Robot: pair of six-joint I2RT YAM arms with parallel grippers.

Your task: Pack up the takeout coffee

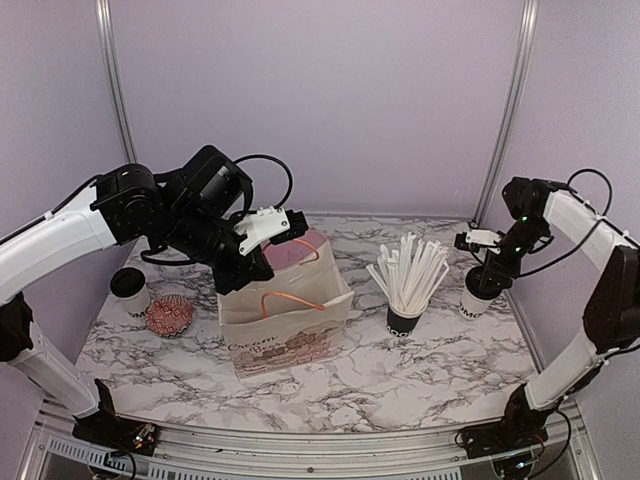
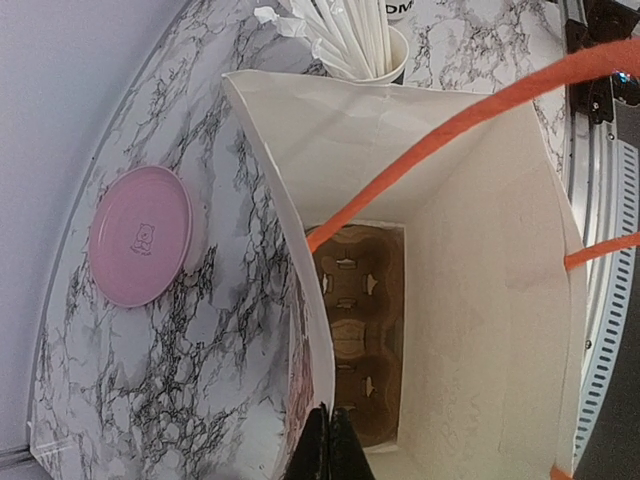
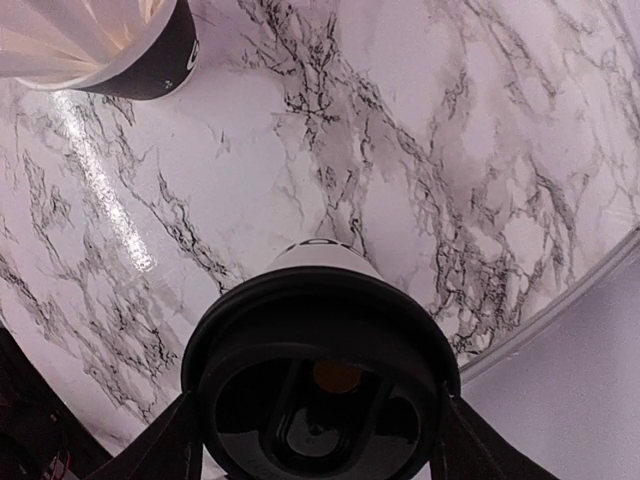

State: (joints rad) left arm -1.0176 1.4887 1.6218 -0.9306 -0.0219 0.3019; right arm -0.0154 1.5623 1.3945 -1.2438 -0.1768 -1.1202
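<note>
One takeout coffee cup (image 1: 476,297), white with a black lid, stands at the right on the marble table (image 1: 400,385). My right gripper (image 1: 484,277) is around its top. In the right wrist view its fingers (image 3: 165,445) press both sides of the lid (image 3: 320,400). A second cup (image 1: 130,291) stands at the far left. A white paper bag (image 1: 285,325) with orange handles stands open in the middle. My left gripper (image 1: 295,230) is shut on its back rim (image 2: 331,440). A brown cardboard cup carrier (image 2: 360,340) lies empty in the bag's bottom.
A black cup full of white straws (image 1: 405,318) stands between the bag and the right cup; it also shows in the right wrist view (image 3: 140,50). A pink round lidded container (image 2: 140,235) sits behind the bag. A red patterned round item (image 1: 169,315) lies beside the left cup.
</note>
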